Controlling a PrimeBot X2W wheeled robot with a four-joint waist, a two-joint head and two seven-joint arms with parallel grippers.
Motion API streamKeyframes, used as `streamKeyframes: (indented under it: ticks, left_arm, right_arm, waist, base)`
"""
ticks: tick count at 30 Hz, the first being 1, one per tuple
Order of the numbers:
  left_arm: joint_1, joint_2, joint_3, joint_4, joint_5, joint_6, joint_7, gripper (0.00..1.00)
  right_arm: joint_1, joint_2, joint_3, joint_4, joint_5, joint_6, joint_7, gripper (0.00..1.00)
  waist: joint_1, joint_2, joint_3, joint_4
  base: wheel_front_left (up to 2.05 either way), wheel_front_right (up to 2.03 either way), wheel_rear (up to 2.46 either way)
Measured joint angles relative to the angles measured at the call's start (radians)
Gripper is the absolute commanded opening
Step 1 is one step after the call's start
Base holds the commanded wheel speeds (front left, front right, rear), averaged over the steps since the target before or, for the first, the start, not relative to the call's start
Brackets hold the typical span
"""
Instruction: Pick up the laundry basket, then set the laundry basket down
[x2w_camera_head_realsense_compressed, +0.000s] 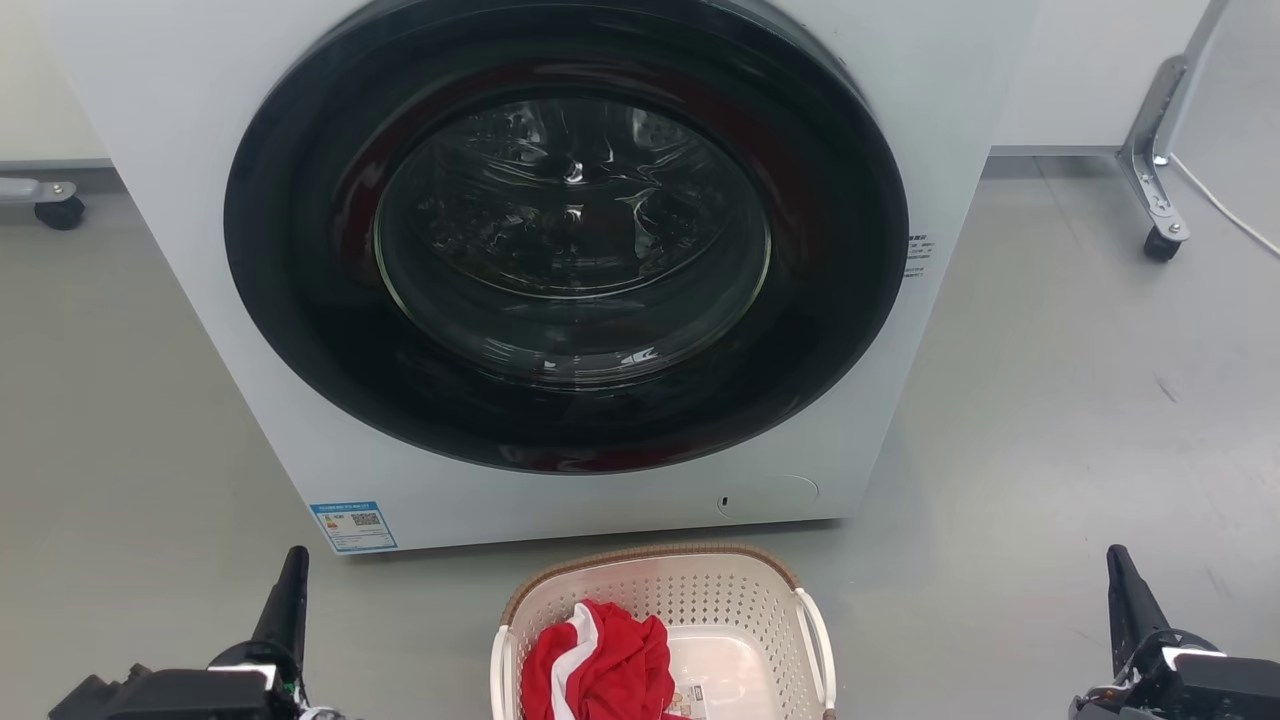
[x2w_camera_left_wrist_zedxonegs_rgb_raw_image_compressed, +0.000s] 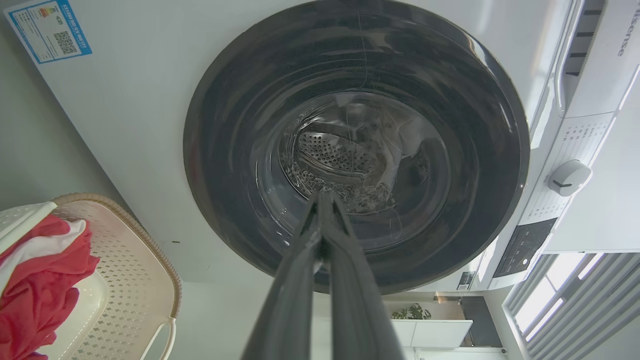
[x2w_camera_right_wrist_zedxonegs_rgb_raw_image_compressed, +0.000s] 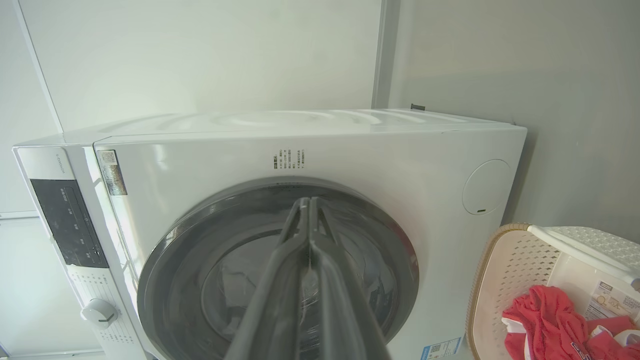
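- The floor (x2w_camera_head_realsense_compressed: 1050, 420) is bare grey around the work, which leaves open room on both sides of the basket for an arm to come in low.
- The washing machine (x2w_camera_head_realsense_compressed: 950, 120) stands straight ahead with its round dark door (x2w_camera_head_realsense_compressed: 570, 230) shut. It acts as the backdrop here and is not a thing to be handled.
- The laundry basket (x2w_camera_head_realsense_compressed: 700, 600) sits on the floor just in front of the machine's lower edge, centred before the robot and about midway between the two arms. Its brown rim (x2w_camera_head_realsense_compressed: 650, 552) looks level, so it rests on its base with its weight on the floor.
- That placement fits either of two stages: a basket waiting to be lifted, or one already put back down and let go. I cannot tell which from how it lies.
- A red and white garment (x2w_camera_head_realsense_compressed: 600, 670) lies bunched in the basket, towards the robot's left. The load may therefore pull slightly to that side when the basket is carried.
- The left gripper (x2w_camera_head_realsense_compressed: 295, 560) is low at the robot's left, well apart from the basket. Its fingers are pressed together tip to tip and hold nothing, as the left wrist view confirms.
- The right gripper (x2w_camera_head_realsense_compressed: 1118, 555) mirrors it on the other side, also clear of the basket, fingers closed on each other and empty.
- The white loop handles (x2w_camera_head_realsense_compressed: 820, 640) run along the basket's two sides, one facing each arm, which is why a hold from both sides would suit it.
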Motion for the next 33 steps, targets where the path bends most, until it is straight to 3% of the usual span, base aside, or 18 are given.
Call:
streamKeyframes:
  ticks: [33]
  left_arm:
    - [-0.005, -0.002, 0.002, 0.003, -0.021, -0.007, 0.005, 0.00]
  right_arm:
    - [-0.010, 0.002, -0.003, 0.002, 0.009, 0.000, 0.005, 0.00]
  waist:
    - [0.0000, 0.0000, 0.000, 0.000]
  base:
    - [0.00, 0.00, 0.00]
